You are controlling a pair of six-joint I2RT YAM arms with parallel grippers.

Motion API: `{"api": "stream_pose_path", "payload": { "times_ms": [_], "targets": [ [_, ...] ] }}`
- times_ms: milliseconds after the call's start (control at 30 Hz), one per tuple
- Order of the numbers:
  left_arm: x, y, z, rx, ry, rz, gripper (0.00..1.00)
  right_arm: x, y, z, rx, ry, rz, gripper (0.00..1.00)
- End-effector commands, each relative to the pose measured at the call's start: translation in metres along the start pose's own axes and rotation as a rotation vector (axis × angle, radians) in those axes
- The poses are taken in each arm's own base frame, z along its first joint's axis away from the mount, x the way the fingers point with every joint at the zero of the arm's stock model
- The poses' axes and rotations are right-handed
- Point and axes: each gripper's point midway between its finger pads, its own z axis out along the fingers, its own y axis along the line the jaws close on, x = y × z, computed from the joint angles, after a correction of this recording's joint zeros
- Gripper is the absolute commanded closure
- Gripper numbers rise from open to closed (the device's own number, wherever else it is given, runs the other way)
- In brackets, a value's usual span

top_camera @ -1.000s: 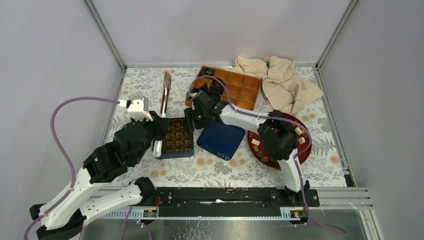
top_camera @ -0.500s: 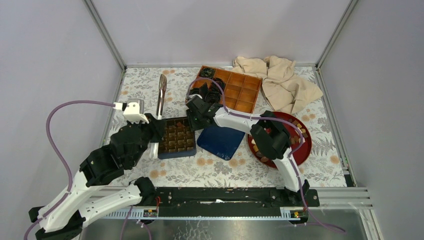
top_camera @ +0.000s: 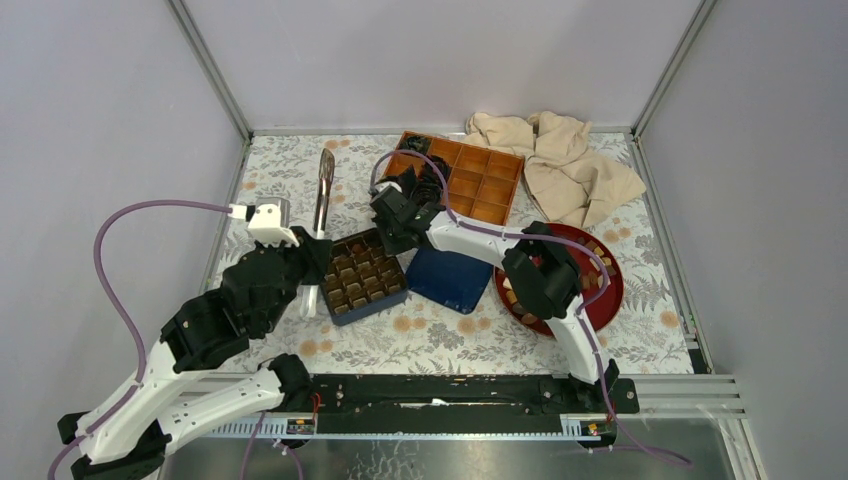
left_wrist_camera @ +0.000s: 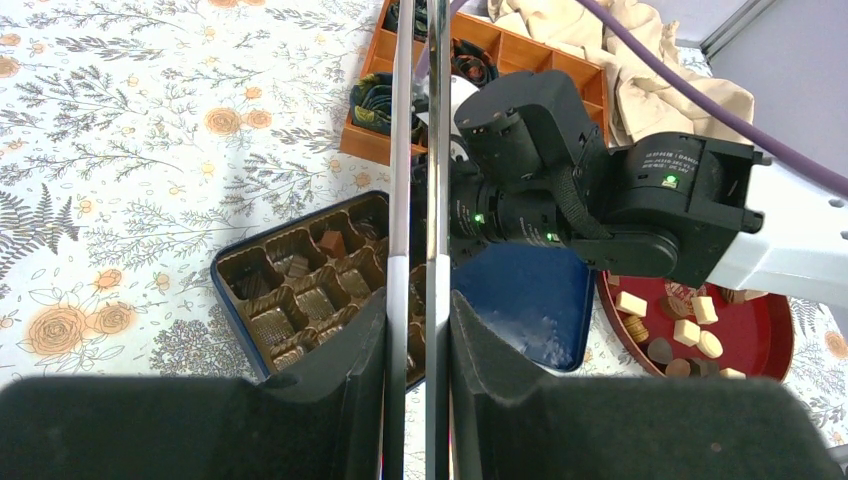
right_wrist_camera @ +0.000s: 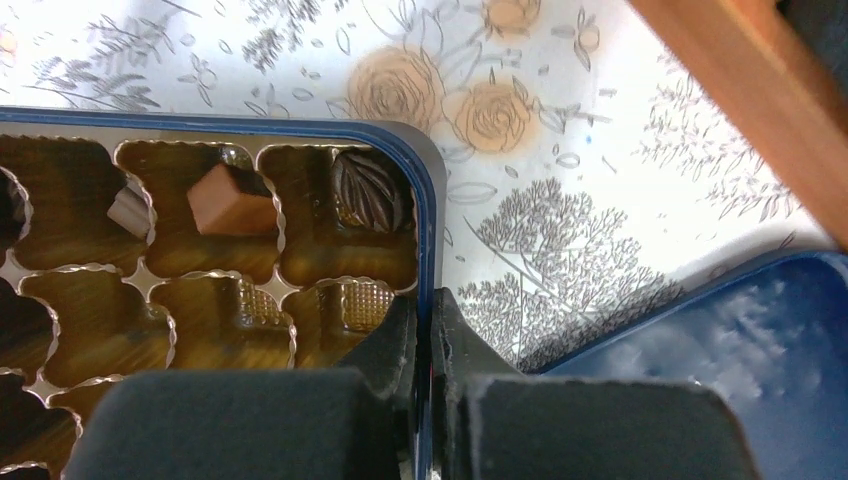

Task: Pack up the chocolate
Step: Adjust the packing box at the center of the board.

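The blue chocolate box (top_camera: 347, 311), with its brown compartment insert, lies tilted at the table's centre left. A mid-brown square chocolate (right_wrist_camera: 230, 200) and a dark leaf-patterned one (right_wrist_camera: 370, 190) sit in its compartments. More chocolate (top_camera: 515, 293), brown and cream pieces, lies on the red plate (top_camera: 612, 292). My right gripper (right_wrist_camera: 428, 320) is shut on the box's blue rim (right_wrist_camera: 426, 210) at its far right corner. My left gripper (left_wrist_camera: 418, 300) is shut on metal tongs (left_wrist_camera: 400, 150), which reach out over the box's left side.
The box's blue lid (top_camera: 450, 282) lies between the box and the plate. An orange divided tray (top_camera: 482, 178) with black paper cups (top_camera: 418, 183) stands behind. A beige cloth (top_camera: 565, 162) is bunched at the back right. Frame walls enclose the table.
My right gripper has shut on the box's rim, and the box has turned and shifted towards the right. The left gripper drew back slightly with the tongs, then held still.
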Motion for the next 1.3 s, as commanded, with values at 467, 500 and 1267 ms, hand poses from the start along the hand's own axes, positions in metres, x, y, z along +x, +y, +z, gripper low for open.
{"api": "stream_pose_path", "payload": {
  "times_ms": [467, 500, 1267],
  "targets": [
    [-0.05, 0.014, -0.024, -0.028, -0.155, -0.119, 0.92, -0.142, -0.028, -0.168, 0.19, -0.606, -0.334, 1.0],
    [-0.05, 0.013, -0.023, -0.031, -0.152, -0.118, 0.92, -0.143, -0.032, -0.176, 0.21, -0.619, -0.347, 1.0],
    [-0.055, 0.006, -0.023, -0.011, -0.149, -0.14, 0.92, -0.145, -0.039, -0.227, 0.195, -0.742, -0.383, 1.0]
  ]
}}
